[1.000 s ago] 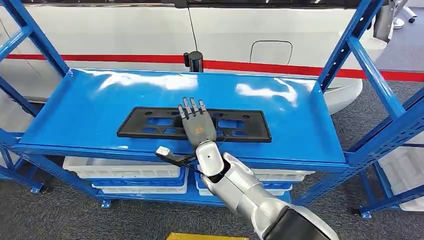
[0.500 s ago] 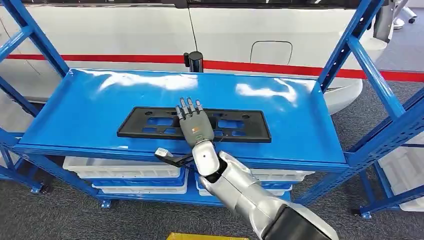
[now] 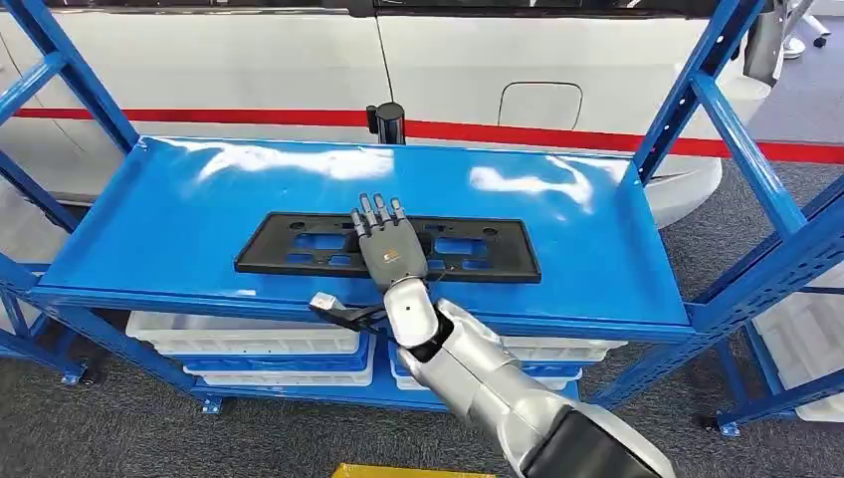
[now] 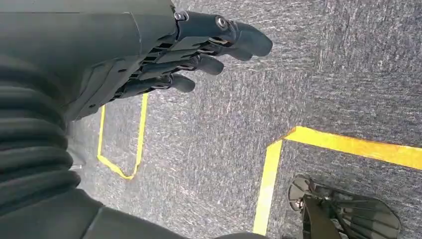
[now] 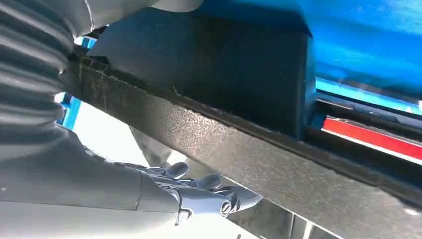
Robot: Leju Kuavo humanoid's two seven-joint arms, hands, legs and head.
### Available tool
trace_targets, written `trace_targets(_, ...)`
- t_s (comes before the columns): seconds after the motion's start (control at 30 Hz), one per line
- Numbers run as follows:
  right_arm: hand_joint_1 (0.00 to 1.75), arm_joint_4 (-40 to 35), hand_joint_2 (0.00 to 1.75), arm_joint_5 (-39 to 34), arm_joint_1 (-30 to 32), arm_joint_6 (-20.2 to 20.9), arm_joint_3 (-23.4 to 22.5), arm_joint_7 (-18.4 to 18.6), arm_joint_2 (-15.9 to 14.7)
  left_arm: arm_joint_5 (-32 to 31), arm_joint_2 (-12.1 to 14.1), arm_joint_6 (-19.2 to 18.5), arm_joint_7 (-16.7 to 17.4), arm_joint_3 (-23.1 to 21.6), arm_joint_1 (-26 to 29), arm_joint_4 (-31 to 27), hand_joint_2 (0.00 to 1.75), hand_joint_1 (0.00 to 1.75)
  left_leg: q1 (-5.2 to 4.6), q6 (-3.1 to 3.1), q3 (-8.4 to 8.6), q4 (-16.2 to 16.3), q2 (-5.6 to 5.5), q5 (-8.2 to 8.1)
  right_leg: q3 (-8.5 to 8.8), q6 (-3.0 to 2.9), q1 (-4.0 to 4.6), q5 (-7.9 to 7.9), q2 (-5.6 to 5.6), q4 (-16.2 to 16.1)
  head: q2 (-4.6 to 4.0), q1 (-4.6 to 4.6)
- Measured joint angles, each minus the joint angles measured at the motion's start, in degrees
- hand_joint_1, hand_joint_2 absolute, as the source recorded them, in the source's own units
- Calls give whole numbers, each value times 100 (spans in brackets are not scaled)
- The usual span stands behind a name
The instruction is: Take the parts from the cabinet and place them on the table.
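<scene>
head view has your right hand [image 3: 390, 249] flat, fingers spread, over the black plastic frame [image 3: 299, 244] lying mid-shelf on the blue shelf [image 3: 179, 219]; hook its near edge before lifting, left hand [image 4: 164, 55] hangs empty

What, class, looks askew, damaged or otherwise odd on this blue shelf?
Nothing stands out. The black plate frame lies flat and roughly square to the blue shelf, apparently intact, with the right hand over its middle. The left hand hangs over the carpet.

Right hand [image 3: 389, 247] covers black plate's [image 3: 299, 245] middle; contact indeterminate; white bins [image 3: 239, 337] partly hidden under shelf [image 3: 179, 214].
</scene>
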Motion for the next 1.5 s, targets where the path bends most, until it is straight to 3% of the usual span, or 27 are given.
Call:
trace_targets(1.1, 0, 0, 175, 2, -85, 162, -448, 17, -199, -9, -2, 0, 28, 0, 1, 0, 175, 0, -1, 0, 5, 0, 0, 0, 4, 0, 0, 0, 0, 0, 2, 0)
trace_targets(1.13, 33, 0, 175, 2, -85, 201, -448, 17, -201, -11, -2, 0, 31, 0, 1, 0, 175, 0, -1, 0, 6, 0, 0, 0, 4, 0, 0, 0, 0, 0, 0, 0)
trace_targets(1.17, 129, 0, 175, 2, -88, 236, -450, 15, -201, -11, -2, 0, 31, 0, 0, 0, 175, 0, -1, 0, 6, 0, 0, 0, 5, 0, 0, 0, 0, 0, 2, 0)
trace_targets(1.2, 145, 0, 175, 2, -88, 281, -450, 9, -203, -11, -2, 0, 31, 0, 0, 0, 175, 0, -1, 0, 7, 0, 0, 0, 5, 0, 0, 0, 0, 0, 2, 0)
trace_targets(1.27, 161, 0, 175, 2, -87, 382, -448, -9, -205, -11, -2, 0, 31, 0, 0, 0, 175, 0, -1, 0, 7, 0, 0, 0, 4, 0, 0, 0, 0, 0, 2, 0)
trace_targets(1.37, 155, 2, 175, 2, -85, 533, -448, -55, -214, -24, -2, 0, 33, 0, 0, 0, 175, 0, -1, 0, 6, 0, 1, 0, 5, 0, 0, 0, 0, 0, 2, 2)
trace_targets(1.5, 169, 28, 175, 2, -83, 640, -448, -103, -227, -31, -7, 2, 33, 0, 1, 0, 175, 0, -1, 0, 0, 0, 2, 0, 26, 2, 0, 2, 0, 0, 2, 2)
